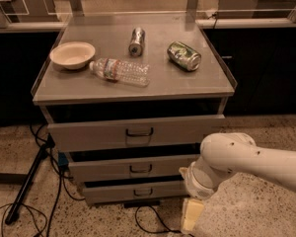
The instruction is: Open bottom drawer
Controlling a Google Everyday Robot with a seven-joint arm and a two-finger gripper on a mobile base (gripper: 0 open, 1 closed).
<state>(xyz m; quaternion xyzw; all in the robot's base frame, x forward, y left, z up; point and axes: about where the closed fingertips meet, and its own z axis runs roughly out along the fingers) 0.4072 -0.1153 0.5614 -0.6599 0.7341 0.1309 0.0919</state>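
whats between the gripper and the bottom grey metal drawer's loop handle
Only bare drawer front, in the camera view; the cream gripper hangs low, right of the dark handle on the bottom grey metal drawer.

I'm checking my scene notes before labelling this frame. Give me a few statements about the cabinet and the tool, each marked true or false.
The water bottle lies on its side on the cabinet top. True.
The bowl sits at the top's right end. False: left end.
The tool hangs low, right of the bottom drawer, off its handle. True.
The green can stands upright. False: it lies on its side.
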